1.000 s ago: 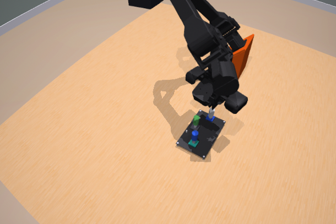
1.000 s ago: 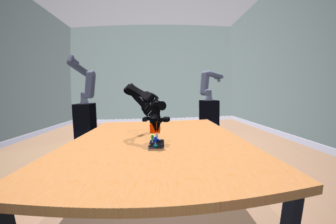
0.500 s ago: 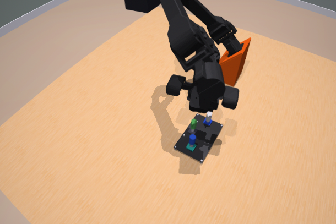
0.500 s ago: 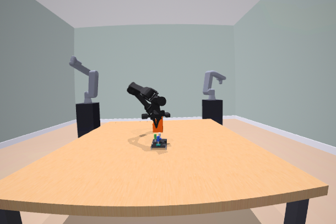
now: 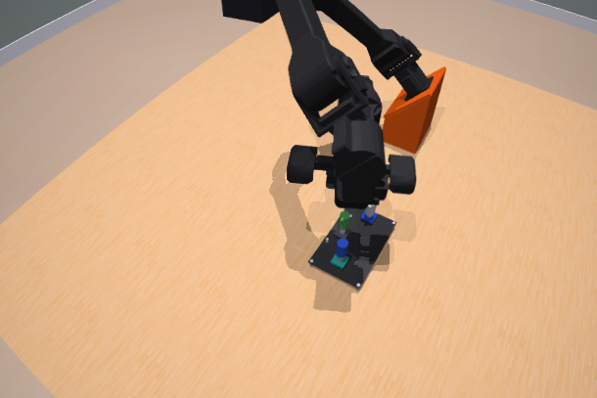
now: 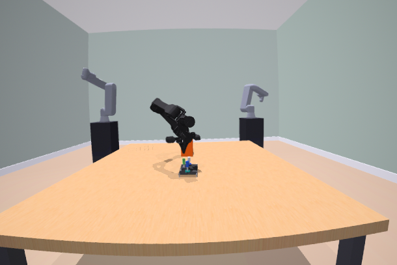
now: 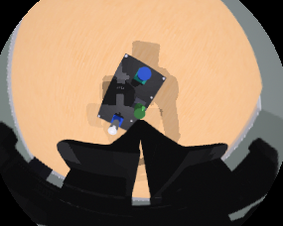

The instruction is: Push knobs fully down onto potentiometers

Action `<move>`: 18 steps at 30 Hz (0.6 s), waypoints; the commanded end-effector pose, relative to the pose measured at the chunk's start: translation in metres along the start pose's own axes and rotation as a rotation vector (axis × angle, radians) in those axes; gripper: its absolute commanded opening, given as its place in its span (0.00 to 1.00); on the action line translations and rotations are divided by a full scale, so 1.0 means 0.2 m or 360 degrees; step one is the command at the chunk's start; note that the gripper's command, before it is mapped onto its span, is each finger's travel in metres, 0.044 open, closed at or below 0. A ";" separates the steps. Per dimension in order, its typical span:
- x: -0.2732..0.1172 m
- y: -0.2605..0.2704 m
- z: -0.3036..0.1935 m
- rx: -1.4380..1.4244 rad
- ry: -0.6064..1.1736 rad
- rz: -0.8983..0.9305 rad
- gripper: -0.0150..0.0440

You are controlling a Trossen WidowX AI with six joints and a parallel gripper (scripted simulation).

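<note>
The dark circuit board (image 5: pixel 348 274) (image 6: pixel 194 174) (image 7: pixel 131 64) stands on the table. A blue knob (image 5: pixel 343 246) (image 6: pixel 187 163) (image 7: pixel 144 73) is upright above a teal potentiometer (image 5: pixel 338 262), with a short piece of shaft showing between them. A green knob (image 5: pixel 344 219) (image 6: pixel 183 161) (image 7: pixel 139 113) stands above a grey potentiometer (image 5: pixel 340 233), also with shaft showing below it. A light grey-white post or knob (image 5: pixel 371 210) (image 6: pixel 189 159) (image 7: pixel 112 130) rises from a blue potentiometer (image 5: pixel 369 217). My gripper (image 6: pixel 184 152) (image 7: pixel 140 123) is shut and empty, above the board's green-knob end. Its fingertips are hidden in the top view.
An orange wedge-shaped block (image 5: pixel 410 128) (image 6: pixel 187 153) stands under the arm's base, behind the board. Small screws mark the board's corners. Two grey arms on black pedestals (image 6: pixel 104 139) (image 6: pixel 251 131) stand beyond the table.
</note>
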State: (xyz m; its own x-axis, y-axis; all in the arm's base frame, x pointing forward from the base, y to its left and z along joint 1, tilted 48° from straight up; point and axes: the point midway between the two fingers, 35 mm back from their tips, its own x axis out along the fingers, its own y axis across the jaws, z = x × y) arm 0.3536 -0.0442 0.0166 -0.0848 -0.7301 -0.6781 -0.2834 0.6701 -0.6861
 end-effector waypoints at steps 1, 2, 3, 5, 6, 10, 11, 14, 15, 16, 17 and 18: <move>0.02 0.00 0.00 -0.0008 0.0000 -0.0010 0.25; 0.02 0.00 0.00 -0.0008 0.0000 -0.0010 0.25; 0.03 0.00 0.00 -0.0008 0.0000 -0.0010 0.25; 0.04 0.00 0.00 -0.0008 0.0000 -0.0010 0.25; 0.05 0.00 0.00 -0.0008 0.0000 -0.0010 0.25; 0.08 0.00 0.00 -0.0008 0.0000 -0.0011 0.25; 0.09 0.00 0.00 -0.0008 0.0000 -0.0011 0.25; 0.11 0.00 0.00 -0.0008 0.0000 -0.0012 0.25; 0.12 0.00 0.00 -0.0008 0.0000 -0.0012 0.25; 0.12 0.00 0.00 -0.0008 0.0000 -0.0012 0.25; 0.12 0.00 0.00 -0.0008 0.0000 -0.0012 0.25; 0.12 0.00 0.00 -0.0008 0.0000 -0.0012 0.25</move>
State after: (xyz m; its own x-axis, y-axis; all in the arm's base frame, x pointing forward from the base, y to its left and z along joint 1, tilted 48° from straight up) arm 0.3518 -0.0610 0.0014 -0.0849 -0.7308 -0.6772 -0.2838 0.6693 -0.6867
